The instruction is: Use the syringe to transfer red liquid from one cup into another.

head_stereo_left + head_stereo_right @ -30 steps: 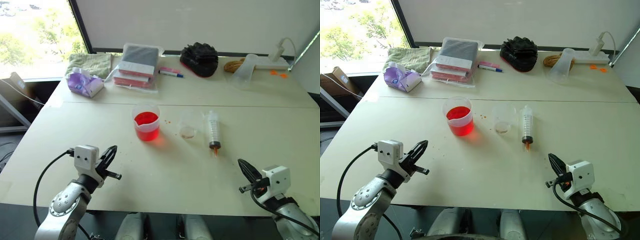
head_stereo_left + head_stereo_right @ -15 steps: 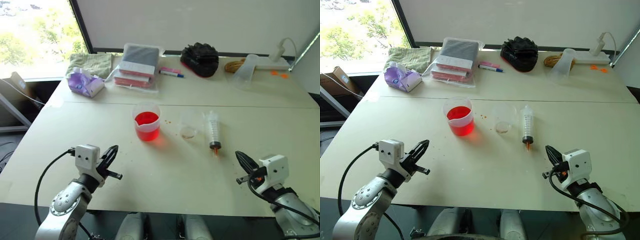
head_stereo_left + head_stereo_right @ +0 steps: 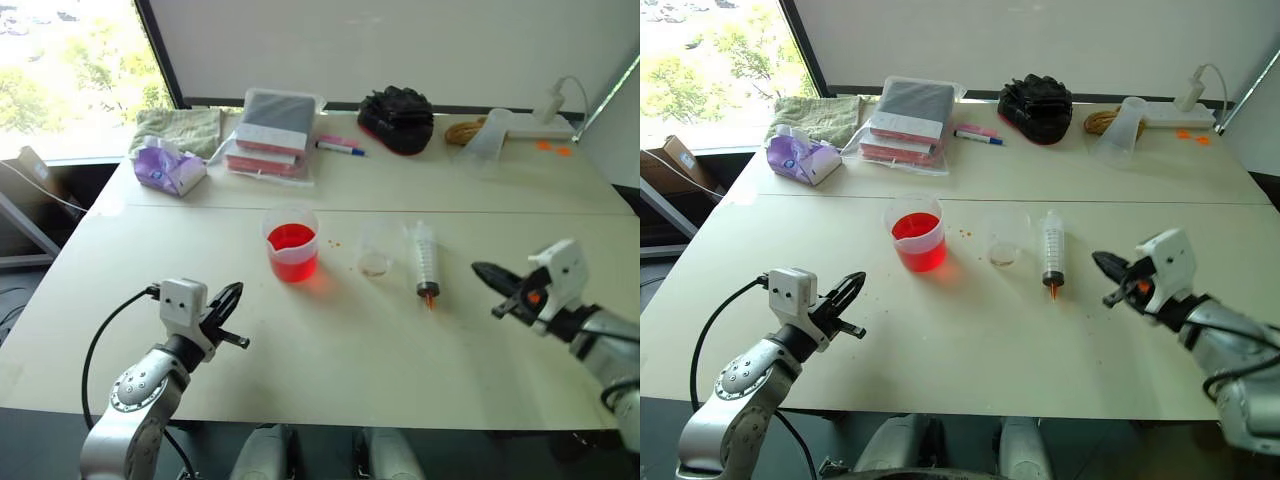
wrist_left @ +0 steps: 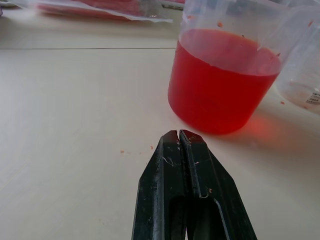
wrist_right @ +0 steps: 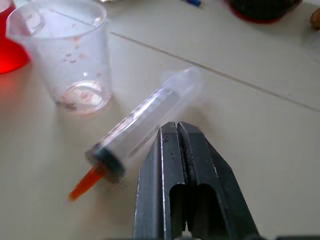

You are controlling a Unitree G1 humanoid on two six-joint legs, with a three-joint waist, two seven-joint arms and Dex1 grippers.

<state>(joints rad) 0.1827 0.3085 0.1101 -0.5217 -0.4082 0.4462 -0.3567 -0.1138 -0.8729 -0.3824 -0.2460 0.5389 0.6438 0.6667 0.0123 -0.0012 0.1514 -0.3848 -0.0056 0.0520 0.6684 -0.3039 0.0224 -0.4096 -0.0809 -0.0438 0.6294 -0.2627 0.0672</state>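
Head views: syringe lies flat on the tabletop, orange tip toward the robot, just ahead of the right gripper fingers and slightly to their left, not touching. Right fingers pressed together, empty, pointing at the syringe's tip end from its right. Narrow clear cup stands just left of the syringe. Spouted beaker with red liquid stands further left, ahead and right of the left gripper. Left fingers also closed, empty, well apart from the beaker. At the far edge: blue-capped marker, frosted jug on its side, black bundle, packets, green cloth.

Left wrist view: fingers shut tip to tip, nothing between them. Beaker sits straight beyond the tips, a bare strip of tabletop between. Red liquid fills about half of its height. Edge of the narrow cup beside it.

Right wrist view: fingers closed, nothing held. Syringe lies diagonally just past the tips; barrel looks clear, black plunger seal near the orange tip. Narrow cup beyond it, upright, orange residue at the bottom.
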